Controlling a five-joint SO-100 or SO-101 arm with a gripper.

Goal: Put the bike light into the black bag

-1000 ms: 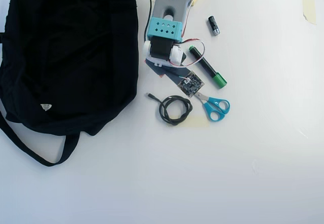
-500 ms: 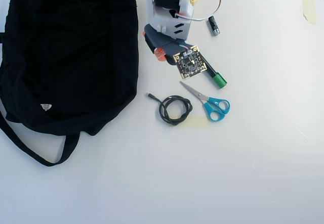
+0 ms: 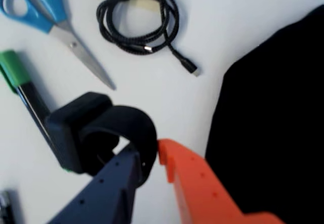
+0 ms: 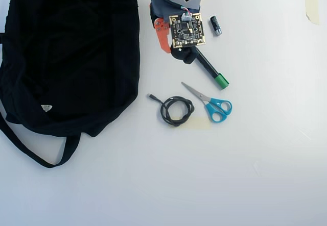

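Observation:
The bike light [image 3: 76, 128] is a black block with a round strap loop; in the wrist view it fills the lower left and covers part of the marker. My gripper [image 3: 149, 155] is shut on that loop, with the dark blue finger [image 3: 114, 186] on its left and the orange finger [image 3: 190, 176] on its right. In the overhead view the gripper [image 4: 171, 51] sits at the top centre, and the bike light [image 4: 185, 54] shows as a dark lump below the camera board. The black bag [image 4: 71, 52] covers the left side, just left of the gripper; its edge [image 3: 273, 123] is at the wrist view's right.
A black marker with a green cap [image 4: 213, 74] lies under the light. Blue-handled scissors [image 4: 212, 103] and a coiled black cable [image 4: 176, 111] lie below the gripper. A small black cylinder [image 4: 215, 25] lies right of the arm. The bag's strap [image 4: 36, 157] trails to the lower left.
The arm has drawn back toward the top edge of the overhead view, and the gripper end went with it. The bike light now shows below the camera board.

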